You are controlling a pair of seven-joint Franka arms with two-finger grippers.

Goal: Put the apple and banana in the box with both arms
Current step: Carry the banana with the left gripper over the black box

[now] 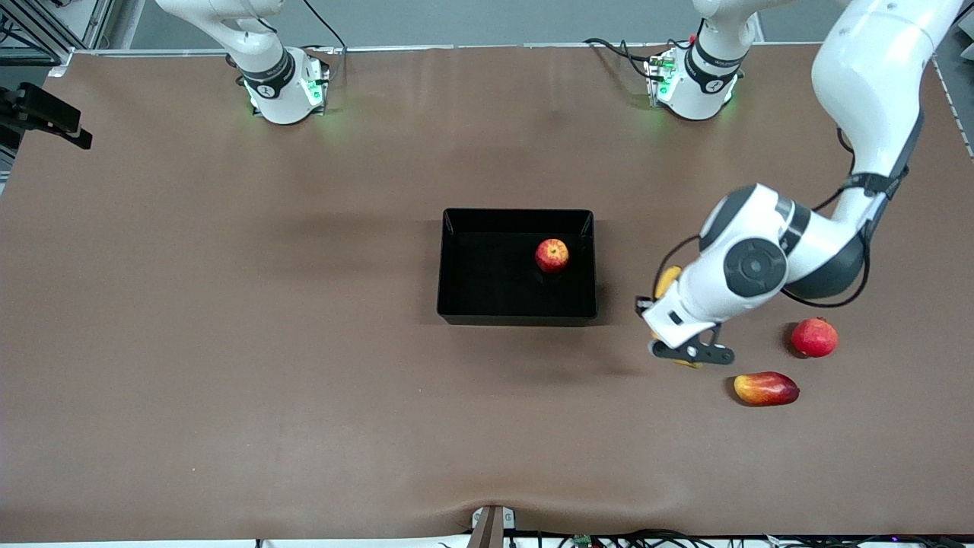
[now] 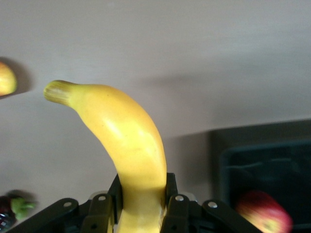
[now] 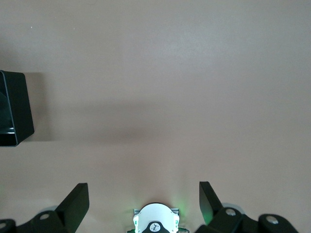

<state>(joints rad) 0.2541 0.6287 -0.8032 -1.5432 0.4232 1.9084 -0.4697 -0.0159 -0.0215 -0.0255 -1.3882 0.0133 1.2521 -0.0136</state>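
While left gripper (image 2: 141, 213) fingers clamp banana (image 2: 121, 141), right gripper (image 3: 144, 204) waits, fingers wide, empty.

A high front camera looks down on the whole table (image 1: 228, 342); both close wrist views share the box (image 1: 517, 308) with it.

A brown table covering (image 1: 304, 380) is seen spread flat, faintly creased toward 6 o'clock. A grey floor strip (image 1: 494, 19) is visible at 12 o'clock. Cables (image 1: 647, 539) are noted at 6 o'clock. Even, diffuse lighting; soft shadows are cast.
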